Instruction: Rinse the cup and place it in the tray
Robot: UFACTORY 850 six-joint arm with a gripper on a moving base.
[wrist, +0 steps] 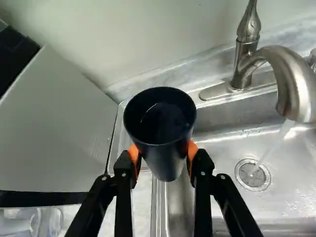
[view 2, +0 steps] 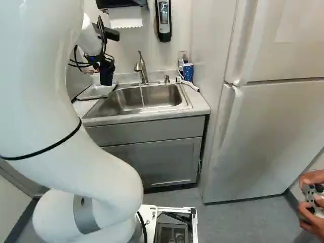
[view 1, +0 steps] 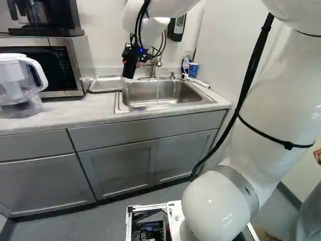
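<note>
Positioned relative to the sink (view 1: 176, 92), the gripper (view 1: 133, 57) is clasping the dark cup (wrist: 163, 133) from two sides between its orange pads, and the cup is hanging over the sink's left side. The tray (view 1: 105, 84) is lying just left of the sink; water (wrist: 280, 137) is falling into the sink from the faucet (wrist: 291, 74), which is standing at its back edge, and a blue patterned cup (view 2: 188, 72) is standing behind its right corner.
</note>
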